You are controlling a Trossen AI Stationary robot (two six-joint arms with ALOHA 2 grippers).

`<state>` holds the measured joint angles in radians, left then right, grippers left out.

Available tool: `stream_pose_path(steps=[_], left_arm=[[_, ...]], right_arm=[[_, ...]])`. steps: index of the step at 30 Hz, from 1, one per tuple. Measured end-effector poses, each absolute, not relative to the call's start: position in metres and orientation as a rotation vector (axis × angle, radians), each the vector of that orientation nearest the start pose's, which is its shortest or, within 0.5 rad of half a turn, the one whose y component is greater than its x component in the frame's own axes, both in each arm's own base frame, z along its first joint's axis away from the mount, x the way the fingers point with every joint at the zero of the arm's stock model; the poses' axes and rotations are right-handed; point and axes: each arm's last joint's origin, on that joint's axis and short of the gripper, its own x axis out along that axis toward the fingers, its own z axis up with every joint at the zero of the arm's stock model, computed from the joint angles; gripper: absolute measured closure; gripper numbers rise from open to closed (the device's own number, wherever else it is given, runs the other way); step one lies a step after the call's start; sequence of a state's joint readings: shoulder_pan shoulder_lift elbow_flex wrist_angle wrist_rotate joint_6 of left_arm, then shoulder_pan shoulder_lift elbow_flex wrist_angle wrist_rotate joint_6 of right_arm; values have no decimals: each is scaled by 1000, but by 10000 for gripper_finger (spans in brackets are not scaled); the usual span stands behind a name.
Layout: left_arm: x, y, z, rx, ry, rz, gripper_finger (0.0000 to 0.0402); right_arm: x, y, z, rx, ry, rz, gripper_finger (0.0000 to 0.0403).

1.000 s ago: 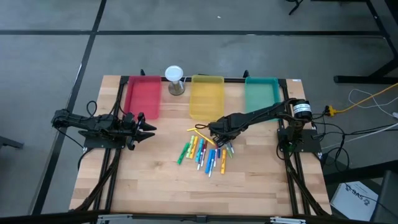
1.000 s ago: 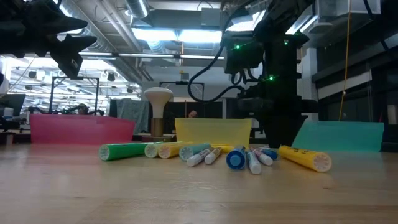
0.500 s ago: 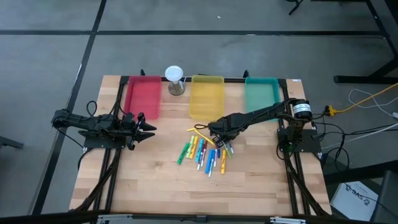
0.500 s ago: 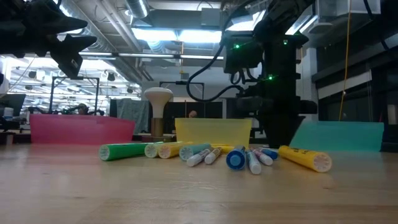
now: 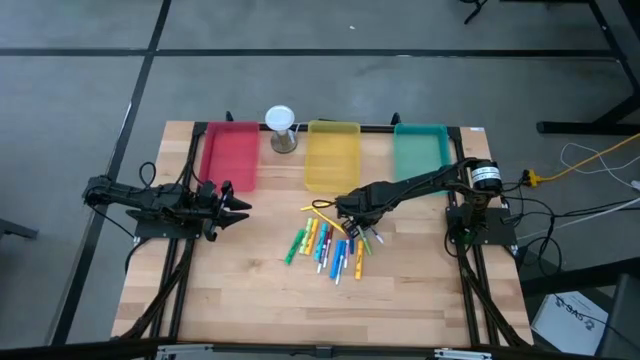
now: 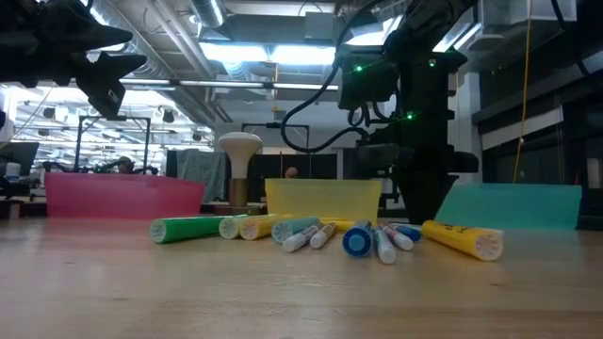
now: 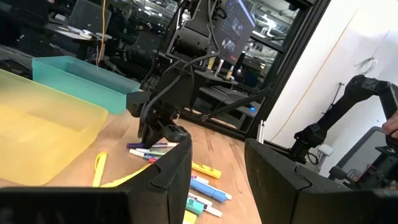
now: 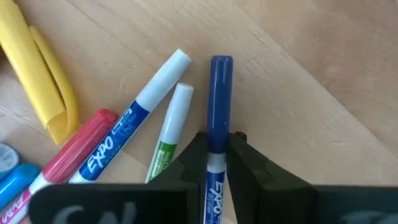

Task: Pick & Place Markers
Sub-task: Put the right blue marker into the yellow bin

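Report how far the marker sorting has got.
Done: nothing visible; the red tray, yellow tray and teal tray show no markers inside. In hand: the right gripper is down at the pile with its fingers pressed on a blue-capped marker that lies on the table. Left: the other markers lie loose. The left gripper waits, open, near the red tray.

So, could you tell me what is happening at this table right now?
The right gripper is down in the pile of markers at mid-table, its jaws closed around a blue-capped marker lying on the wood. The left gripper waits at the left side. The red tray, yellow tray and teal tray sit along the back.
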<state>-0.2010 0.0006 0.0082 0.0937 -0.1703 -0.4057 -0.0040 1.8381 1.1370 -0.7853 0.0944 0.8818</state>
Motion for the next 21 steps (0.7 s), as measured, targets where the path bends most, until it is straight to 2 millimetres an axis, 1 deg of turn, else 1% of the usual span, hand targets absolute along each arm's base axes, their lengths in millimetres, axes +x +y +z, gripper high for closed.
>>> stream_pose_path(steps=[4,21], left_arm=[[95,-14,175,-424,-92,-51,258],[95,-14,175,-424,-92,-50,258]], right_arm=[[324,-4,150,642,1339,-721,366],[324,-3,149,641,1336,-717,367]])
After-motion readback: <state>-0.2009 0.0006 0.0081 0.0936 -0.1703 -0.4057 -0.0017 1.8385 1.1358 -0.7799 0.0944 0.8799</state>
